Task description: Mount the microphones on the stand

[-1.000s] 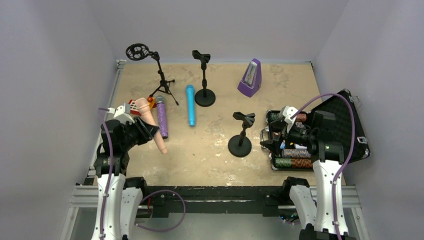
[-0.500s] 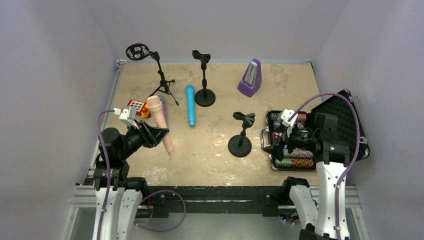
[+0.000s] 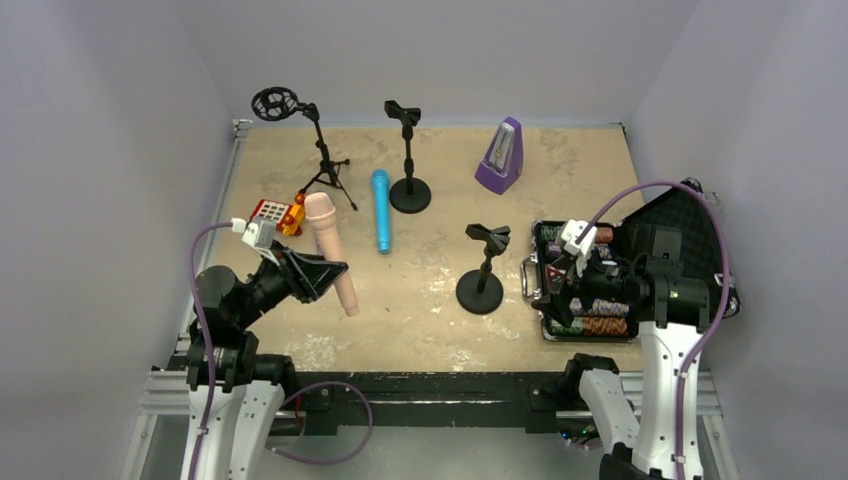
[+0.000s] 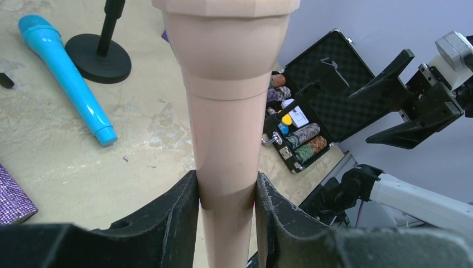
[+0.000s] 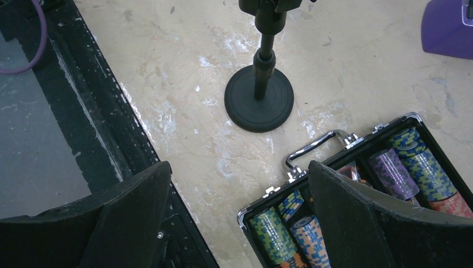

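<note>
My left gripper (image 3: 338, 270) is shut on the pale pink microphone (image 3: 328, 243) and holds it off the table, head pointing away; the left wrist view shows its body (image 4: 226, 111) clamped between both fingers (image 4: 227, 192). The sky-blue microphone (image 3: 381, 211) lies flat on the table. Only a corner of the glittery purple microphone (image 4: 12, 195) shows. Three black stands: a tripod with ring mount (image 3: 320, 150), a tall round-base one (image 3: 408, 160), and a short round-base one (image 3: 482, 270). My right gripper (image 3: 548, 283) is open and empty (image 5: 237, 166), right of the short stand (image 5: 259, 97).
An open black case of poker chips (image 3: 690, 240) lies at the right under my right arm. A purple pyramid metronome (image 3: 500, 157) stands at the back. A red and orange toy (image 3: 275, 213) lies at the left. Walls close in three sides.
My left gripper has lifted the pink microphone and carried it right, covering the purple one. My right gripper has drawn back slightly and stays open.
</note>
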{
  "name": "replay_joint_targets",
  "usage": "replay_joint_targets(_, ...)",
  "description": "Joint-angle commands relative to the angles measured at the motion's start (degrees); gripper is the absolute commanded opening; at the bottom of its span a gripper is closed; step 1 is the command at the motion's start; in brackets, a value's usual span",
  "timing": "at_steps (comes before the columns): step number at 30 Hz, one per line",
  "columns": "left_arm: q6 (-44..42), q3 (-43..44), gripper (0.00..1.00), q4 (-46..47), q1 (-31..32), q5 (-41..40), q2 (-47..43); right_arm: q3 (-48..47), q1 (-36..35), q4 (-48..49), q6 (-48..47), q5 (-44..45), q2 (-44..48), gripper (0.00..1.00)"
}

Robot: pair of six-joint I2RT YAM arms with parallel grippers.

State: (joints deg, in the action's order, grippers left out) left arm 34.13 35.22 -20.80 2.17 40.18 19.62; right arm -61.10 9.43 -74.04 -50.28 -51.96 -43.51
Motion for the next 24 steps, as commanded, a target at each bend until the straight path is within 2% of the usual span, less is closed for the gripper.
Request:
replay_joint_targets(1, 2.5, -0.2, 0.00, 5.2, 0.7, 2.6, -0.7, -3.2, 0.2, -4.0, -2.1, -1.6, -0.9, 0.95)
replay_joint_targets(13, 7.2, -0.8, 0.00, 11.9, 3.6, 3.5, -1.0, -6.6, -0.4, -7.1, -3.0, -5.0, -3.2, 0.94)
replay_joint_targets(24, 7.1, 0.2, 0.00, 14.0, 12.6, -2.1, 0.6, -8.2, -2.4, -7.3, -2.2, -7.5, -4.6, 0.94)
